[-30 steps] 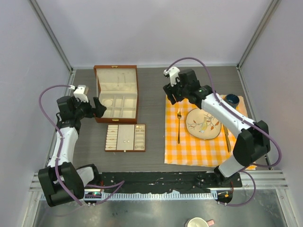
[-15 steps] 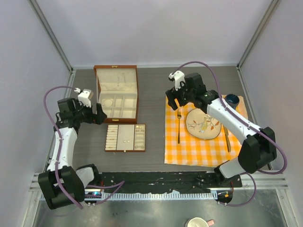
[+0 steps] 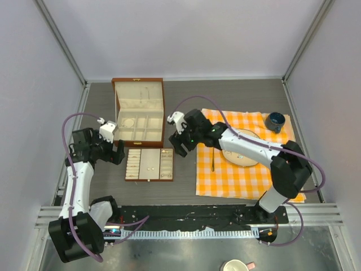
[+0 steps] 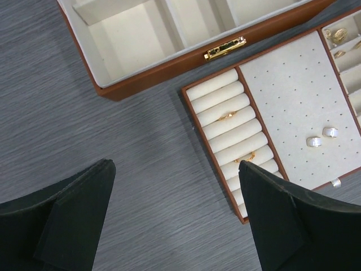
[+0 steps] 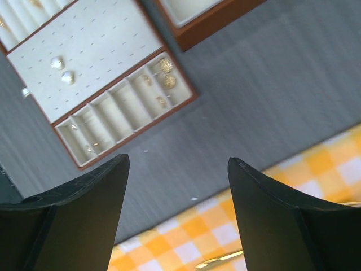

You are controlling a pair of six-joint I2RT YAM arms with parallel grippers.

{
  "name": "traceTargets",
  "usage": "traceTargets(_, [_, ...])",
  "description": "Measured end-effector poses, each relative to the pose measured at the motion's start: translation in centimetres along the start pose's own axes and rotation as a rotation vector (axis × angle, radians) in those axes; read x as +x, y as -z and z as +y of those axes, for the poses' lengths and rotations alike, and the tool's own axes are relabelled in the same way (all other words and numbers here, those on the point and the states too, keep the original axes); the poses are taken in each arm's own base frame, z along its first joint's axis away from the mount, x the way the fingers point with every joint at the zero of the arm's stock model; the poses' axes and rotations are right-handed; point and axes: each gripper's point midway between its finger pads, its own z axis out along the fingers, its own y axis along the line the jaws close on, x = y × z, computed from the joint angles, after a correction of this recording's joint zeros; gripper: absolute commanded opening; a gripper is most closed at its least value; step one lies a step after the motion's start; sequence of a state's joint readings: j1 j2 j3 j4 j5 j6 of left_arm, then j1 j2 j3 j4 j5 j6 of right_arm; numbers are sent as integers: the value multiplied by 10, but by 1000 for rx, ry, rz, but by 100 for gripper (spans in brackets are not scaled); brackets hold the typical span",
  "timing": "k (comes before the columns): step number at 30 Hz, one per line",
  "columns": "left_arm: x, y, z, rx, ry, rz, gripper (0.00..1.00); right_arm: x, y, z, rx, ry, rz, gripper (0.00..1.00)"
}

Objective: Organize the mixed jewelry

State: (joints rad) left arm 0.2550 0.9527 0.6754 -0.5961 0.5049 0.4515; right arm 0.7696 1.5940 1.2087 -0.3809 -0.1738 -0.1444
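From above, the left gripper (image 3: 117, 153) and right gripper (image 3: 176, 144) flank the tray (image 3: 148, 157), probably so either can reach the jewelry (image 3: 150, 168) in it. The left wrist view shows that gripper wide open and empty, beside rings (image 4: 228, 116) and pearl studs (image 4: 315, 141). The right wrist view shows the other likewise gaping and empty, with gold pieces (image 5: 164, 73) ahead.

Grey table (image 3: 237, 93), pale lilac walls (image 3: 180, 34)

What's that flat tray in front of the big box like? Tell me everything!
The tray is a flat brown wooden frame lined in cream, lying on the grey table. Left: padded rolls holding three gold rings. Middle: dotted panel with two pearly studs. Right: small compartments with gold pieces. Nothing grips it.
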Motion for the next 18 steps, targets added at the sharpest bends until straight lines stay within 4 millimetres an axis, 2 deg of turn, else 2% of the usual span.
traceTargets(3, [1,-1,3,-22,8,-2,97,22,-21,31,-62,-44,56,73])
traceTargets(6, [-1,0,8,-49,18,-10,97,36,-32,52,-96,-99,81,71])
traceTargets(13, [-7,2,16,-102,36,-29,97,36,-47,73,-118,-225,58,65])
traceTargets(18, [-9,2,19,-115,45,-36,98,50,-64,78,-98,-271,96,59])
